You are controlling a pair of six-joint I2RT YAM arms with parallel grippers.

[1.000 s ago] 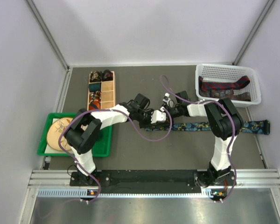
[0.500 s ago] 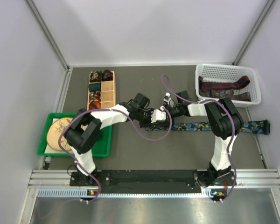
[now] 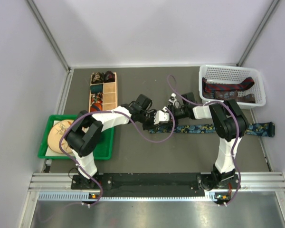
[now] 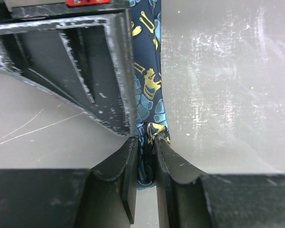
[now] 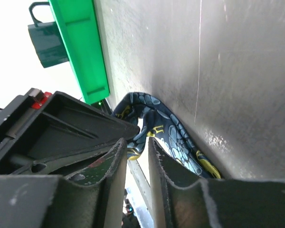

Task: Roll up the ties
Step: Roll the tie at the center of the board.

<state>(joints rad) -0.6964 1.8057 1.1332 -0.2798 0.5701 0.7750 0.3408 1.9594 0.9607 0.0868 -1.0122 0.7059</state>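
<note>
The left claw (image 4: 146,142) is nipped tight on the end of the one blue patterned tie (image 4: 149,80). The right claw (image 5: 137,142) stands at a narrow gap against a fold of the same tie, though whether it grips cannot be told. That tie stretches rightward across the grey counter (image 3: 133,152), where one white basket (image 3: 228,68) holds what look like two dark red ties (image 3: 228,86). One wooden divided box (image 3: 110,90) holds coils (image 3: 97,97) too small to count, one green tray (image 3: 108,142) sits left, and white walls (image 3: 156,28) stand around.
</note>
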